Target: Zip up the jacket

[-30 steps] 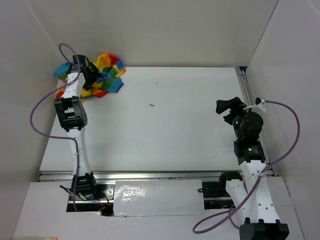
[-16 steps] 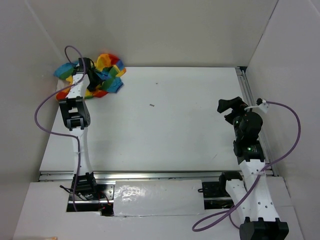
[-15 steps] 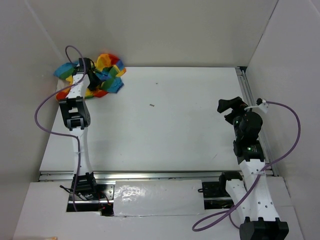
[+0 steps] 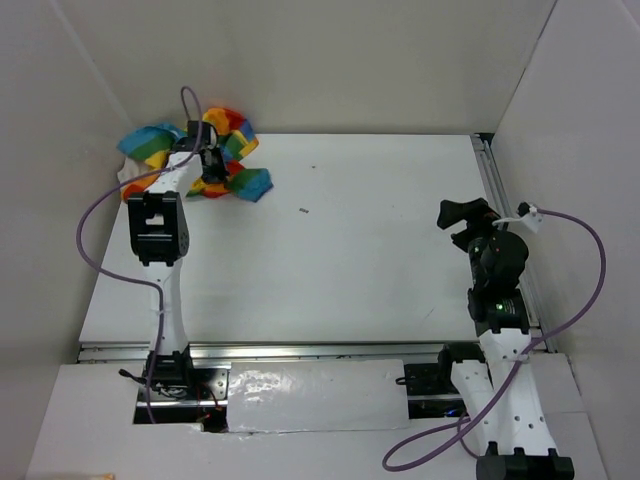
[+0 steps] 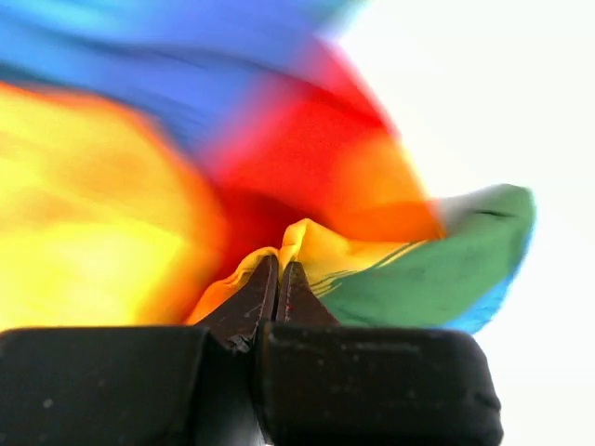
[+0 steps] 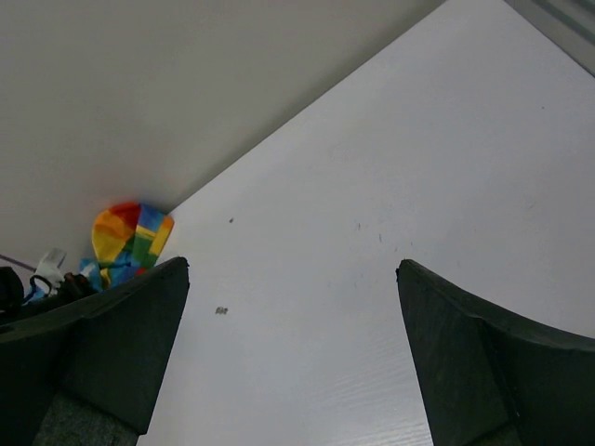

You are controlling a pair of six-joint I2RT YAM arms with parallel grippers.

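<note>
The jacket (image 4: 232,132) lies crumpled in the table's far left corner, its rainbow stripes bunched in folds. My left gripper (image 4: 211,166) sits on top of it. In the left wrist view the left gripper (image 5: 279,268) is shut, pinching a yellow-orange fold of the jacket (image 5: 428,269), and the cloth behind is blurred. The zipper is hidden in the folds. My right gripper (image 4: 462,215) hovers at the right side of the table, far from the cloth. Its jaws stand open and empty (image 6: 293,268), with the jacket (image 6: 130,237) small in the distance.
A small dark speck (image 4: 303,210) lies on the white table (image 4: 340,270) right of the jacket. White walls close in the back and both sides. A metal rail (image 4: 494,180) runs along the right edge. Purple cables loop off both arms.
My left gripper has shut on a fold of the jacket and moved right, dragging the cloth with it. The right arm has barely shifted.
</note>
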